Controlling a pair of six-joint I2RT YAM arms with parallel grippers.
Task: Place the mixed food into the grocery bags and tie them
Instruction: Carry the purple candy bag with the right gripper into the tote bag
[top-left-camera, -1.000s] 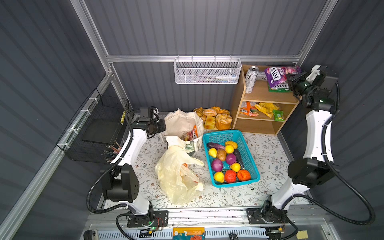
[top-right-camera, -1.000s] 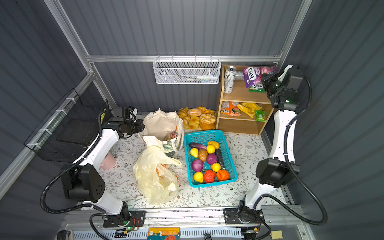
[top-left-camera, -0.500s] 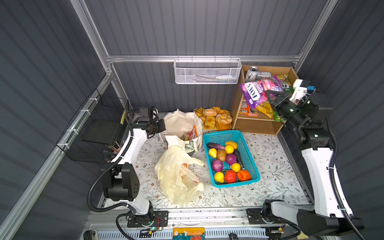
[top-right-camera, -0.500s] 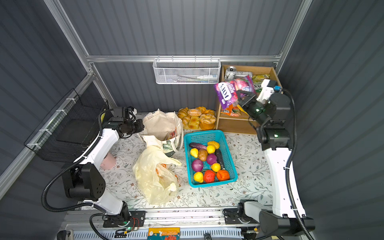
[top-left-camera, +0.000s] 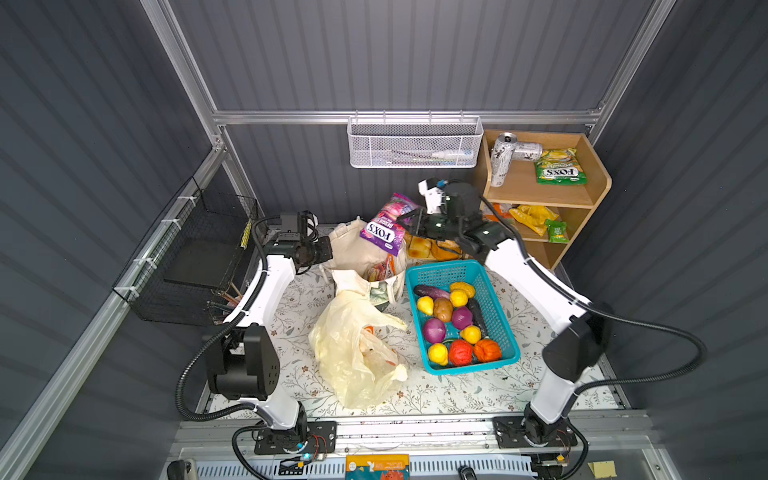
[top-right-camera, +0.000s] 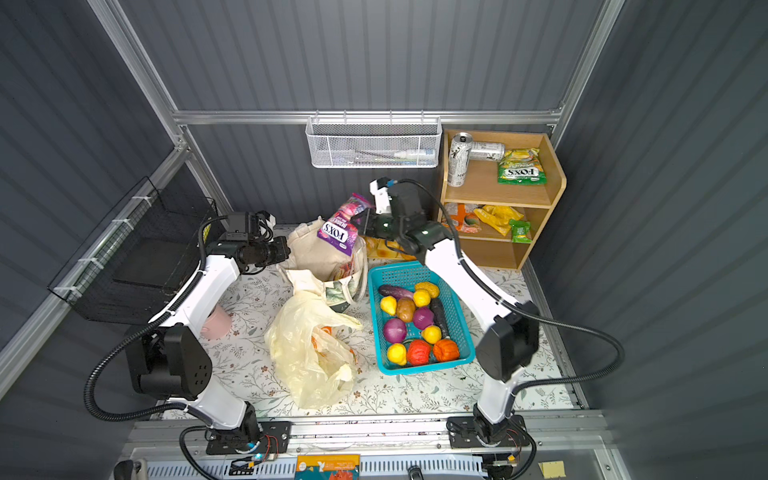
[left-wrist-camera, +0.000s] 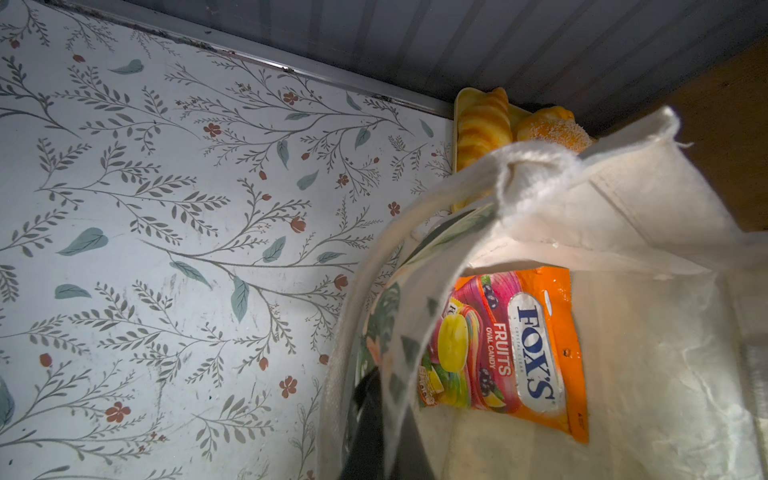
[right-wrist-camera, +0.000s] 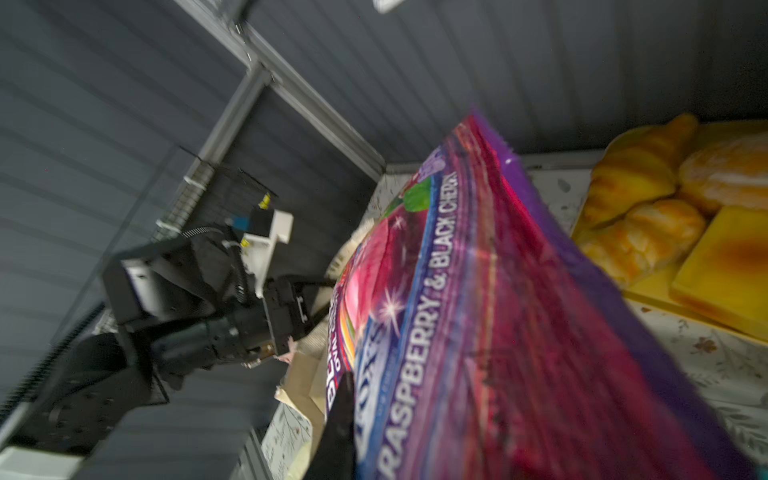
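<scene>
The right gripper (top-left-camera: 409, 225) pinches 1 purple candy packet (top-left-camera: 384, 227) just over the open canvas tote (top-left-camera: 353, 254), while the left gripper (top-left-camera: 329, 253) is closed tight on the tote's edge.

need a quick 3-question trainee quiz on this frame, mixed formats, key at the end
1. Multiple choice: the right gripper is A) open and empty, B) shut on the purple candy packet, C) shut and empty.
2. True or false: the orange candy packet already lies inside the canvas tote.
3. Fill in: the green candy packet lies on the ___ shelf of the wooden shelf unit.

Key: 1 B. 2 true. 3 upper.
</scene>
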